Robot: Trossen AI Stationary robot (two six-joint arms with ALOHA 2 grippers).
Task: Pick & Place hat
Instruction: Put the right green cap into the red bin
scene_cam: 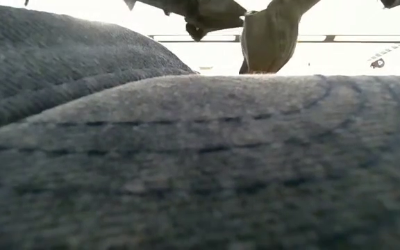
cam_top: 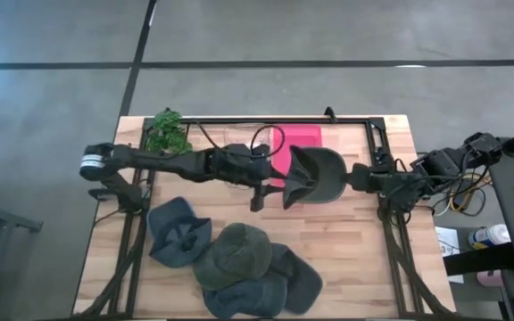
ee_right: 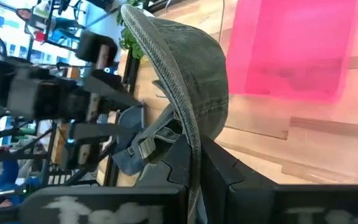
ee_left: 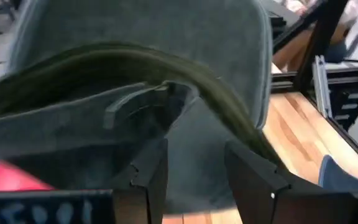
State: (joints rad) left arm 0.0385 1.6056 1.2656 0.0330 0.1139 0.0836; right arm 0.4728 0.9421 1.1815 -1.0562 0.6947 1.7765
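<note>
We see the right gripper (cam_top: pixel 351 176) clamped on the brim of a dark green hat (cam_top: pixel 315 174), its 2 fingers (ee_right: pixel 219 168) pinching the fabric edge between them and holding the hat lifted above the table (cam_top: pixel 373 259), near the pink tray (cam_top: pixel 297 143). Our left gripper (cam_top: pixel 259 192) sits just beside the hat on its other side, fingers (ee_left: pixel 151 180) parted and holding nothing, pointed into the hat's underside. On the near half of the table lie a heap of other hats (cam_top: pixel 239 263). A green plant (cam_top: pixel 166 131) stands at the far left corner.
</note>
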